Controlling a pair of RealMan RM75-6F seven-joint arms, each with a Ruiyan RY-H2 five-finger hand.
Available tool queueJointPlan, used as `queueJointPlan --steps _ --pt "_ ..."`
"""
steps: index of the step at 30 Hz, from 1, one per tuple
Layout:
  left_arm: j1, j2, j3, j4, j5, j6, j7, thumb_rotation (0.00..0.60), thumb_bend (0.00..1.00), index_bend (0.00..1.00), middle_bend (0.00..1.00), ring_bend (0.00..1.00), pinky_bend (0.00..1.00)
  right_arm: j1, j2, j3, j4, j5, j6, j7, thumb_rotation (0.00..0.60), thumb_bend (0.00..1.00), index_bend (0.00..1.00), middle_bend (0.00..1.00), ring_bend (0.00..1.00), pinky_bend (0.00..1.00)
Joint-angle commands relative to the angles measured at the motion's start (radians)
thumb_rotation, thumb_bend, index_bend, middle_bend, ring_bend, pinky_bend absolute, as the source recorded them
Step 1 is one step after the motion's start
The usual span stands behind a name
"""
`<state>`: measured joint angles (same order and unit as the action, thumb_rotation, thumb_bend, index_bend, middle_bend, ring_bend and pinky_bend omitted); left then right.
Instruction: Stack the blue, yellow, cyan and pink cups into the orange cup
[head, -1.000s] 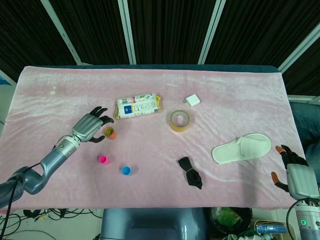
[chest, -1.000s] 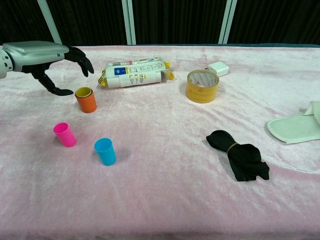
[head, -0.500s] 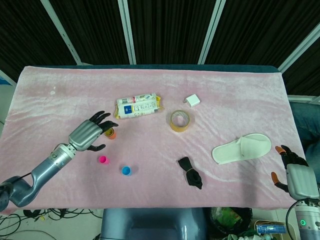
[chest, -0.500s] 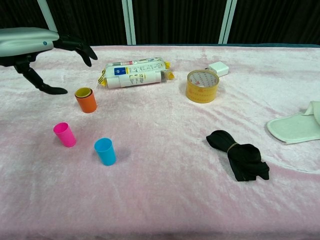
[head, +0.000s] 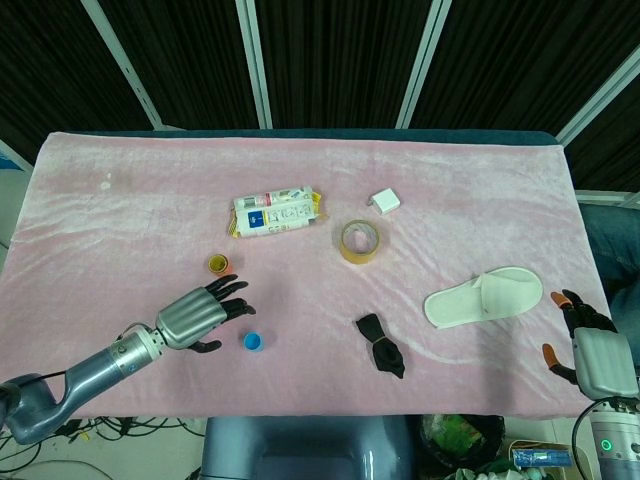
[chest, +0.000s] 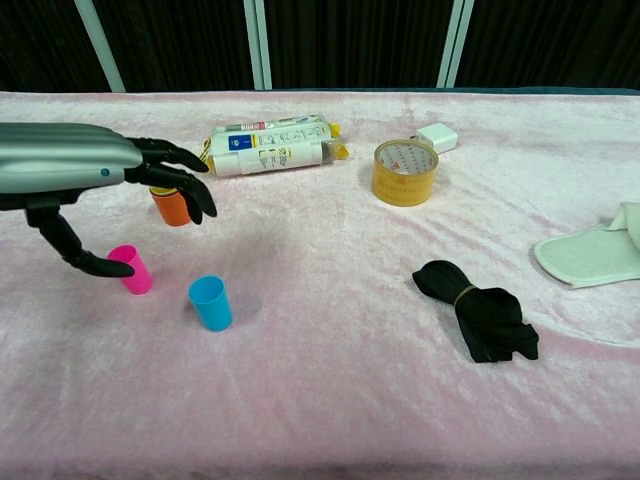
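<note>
From the head view, left hand (head: 195, 319) hovers over the pink cloth (head: 130, 200), fingers spread and holding nothing, and it covers the pink cup. Blue cup (head: 253, 342) stands upright just beside its fingertips. Orange cup (head: 219, 264), with a yellow cup nested inside, stands apart, farther from the robot than the hand. Snack packet (head: 276, 212), tape roll (head: 359, 241), white box (head: 384, 201), black bundle (head: 381, 345) and white slipper (head: 484, 296) lie further right. Right hand (head: 590, 350) hovers over the table's edge at lower right, fingers apart, empty. From the chest view, left hand (chest: 75, 175) is spread with nothing in its grasp; its thumb tip is at the rim of the pink cup (chest: 131, 269), contact uncertain. Blue cup (chest: 211, 303) stands near it to the right. Orange cup (chest: 174, 206) is partly hidden behind the fingers. No cyan cup can be made out separately.
</note>
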<state>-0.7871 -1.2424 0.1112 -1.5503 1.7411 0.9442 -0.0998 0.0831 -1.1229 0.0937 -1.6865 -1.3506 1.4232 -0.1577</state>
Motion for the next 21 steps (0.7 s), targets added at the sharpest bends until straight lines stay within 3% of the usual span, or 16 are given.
queueJointPlan --steps 1,12,21 --pt "-0.014 -0.026 0.002 0.006 -0.010 -0.036 0.013 0.600 0.25 0.22 0.28 0.00 0.00 0.000 0.000 0.000 0.000 0.001 -0.001 0.001 0.600 0.30 0.17 0.10 0.17 0.24" --pt "-0.040 -0.120 -0.010 0.065 -0.028 -0.097 0.058 0.600 0.26 0.26 0.29 0.00 0.00 0.001 0.001 0.001 0.001 0.003 -0.003 0.007 0.600 0.30 0.17 0.10 0.18 0.24" --pt "-0.048 -0.162 -0.015 0.102 -0.053 -0.122 0.062 0.600 0.33 0.32 0.34 0.00 0.00 0.002 0.002 0.001 0.001 0.002 -0.005 0.009 0.600 0.30 0.17 0.10 0.18 0.24"
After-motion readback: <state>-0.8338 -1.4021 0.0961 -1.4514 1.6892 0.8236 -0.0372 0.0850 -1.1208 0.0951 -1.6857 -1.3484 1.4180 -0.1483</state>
